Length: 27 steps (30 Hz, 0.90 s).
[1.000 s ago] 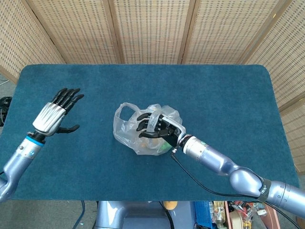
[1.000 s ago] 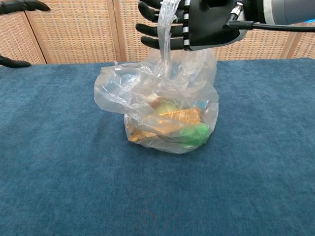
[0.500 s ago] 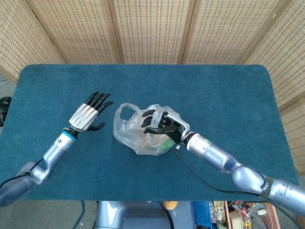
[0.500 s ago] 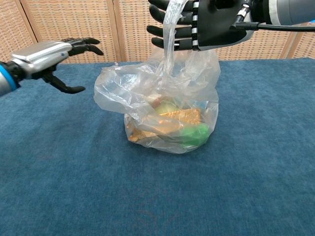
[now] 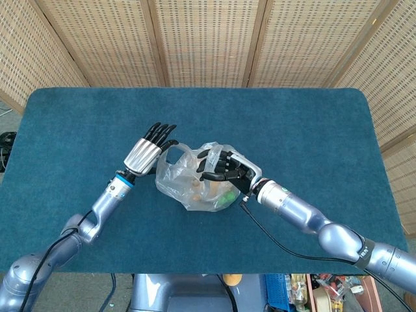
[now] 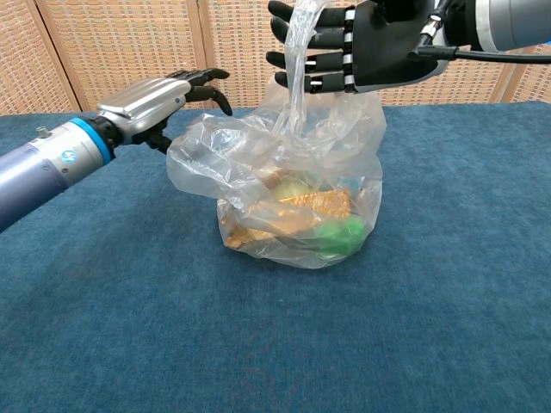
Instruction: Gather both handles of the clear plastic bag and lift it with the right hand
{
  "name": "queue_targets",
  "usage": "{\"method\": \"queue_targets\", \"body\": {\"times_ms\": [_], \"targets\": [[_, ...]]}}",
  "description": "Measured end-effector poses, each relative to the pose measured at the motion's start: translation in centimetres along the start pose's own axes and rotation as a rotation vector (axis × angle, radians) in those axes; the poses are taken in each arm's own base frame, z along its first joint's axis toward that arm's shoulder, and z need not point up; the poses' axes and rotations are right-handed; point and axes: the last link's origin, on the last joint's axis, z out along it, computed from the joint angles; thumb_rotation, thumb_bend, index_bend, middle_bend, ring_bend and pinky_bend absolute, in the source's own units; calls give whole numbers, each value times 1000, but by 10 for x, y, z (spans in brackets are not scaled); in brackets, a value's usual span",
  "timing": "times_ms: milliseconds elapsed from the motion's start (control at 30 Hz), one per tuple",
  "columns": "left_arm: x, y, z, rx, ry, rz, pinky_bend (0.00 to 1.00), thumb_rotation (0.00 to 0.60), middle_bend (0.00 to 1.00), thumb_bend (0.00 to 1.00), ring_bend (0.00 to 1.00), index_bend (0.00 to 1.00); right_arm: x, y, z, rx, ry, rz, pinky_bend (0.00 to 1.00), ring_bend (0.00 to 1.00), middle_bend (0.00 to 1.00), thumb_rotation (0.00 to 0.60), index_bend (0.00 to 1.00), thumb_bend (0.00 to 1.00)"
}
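The clear plastic bag [image 6: 293,194] is set on the blue worktop [image 5: 312,123]. One handle [image 6: 297,52] is held by the right robot hand [image 6: 362,47]. The left robot hand [image 6: 164,99] is spread open beside the bag.

Right hand [image 6: 362,47]: top cut by the upper edge of the chest view; the handle [image 6: 297,52] draped over its fingers runs out of frame at 12 o'clock, so how far around the hand it wraps is unclear.

Left hand [image 5: 148,151]: palm hidden under its back in the head view, thumb visible at the bag's edge; the hand appears to touch the bag.

Bag contents: a green item [image 6: 337,232], a gold wrapper [image 6: 301,206], a pale round thing [image 6: 293,185], all smeared by crinkled plastic, unidentifiable.

Right arm [image 5: 338,237]: leaves the head view at 4 o'clock.
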Motion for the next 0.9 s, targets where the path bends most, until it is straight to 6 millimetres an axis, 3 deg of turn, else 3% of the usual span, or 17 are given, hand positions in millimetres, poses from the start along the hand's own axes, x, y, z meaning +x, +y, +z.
{"method": "queue_targets", "body": {"times_ms": [67,367,633,900], "targets": [[-1,6,5,-8,16,-19,0,600,0,464,0,468,1,1,0,-2,1,1,386,376,521,600,390,112],[3,13,11,-31,71,-47,0,600,0,588,0,634,3,5,3,-15,-2,-5,386,376,521,600,391,115],[18,6,7,-61,128,-15,0,600,0,593,0,647,6,15,6,-31,-5,10,386,378,521,600,402,116],[50,-4,3,-125,231,31,0,600,0,590,0,640,-3,10,6,-7,-32,34,431,378,522,600,398,123]]}}
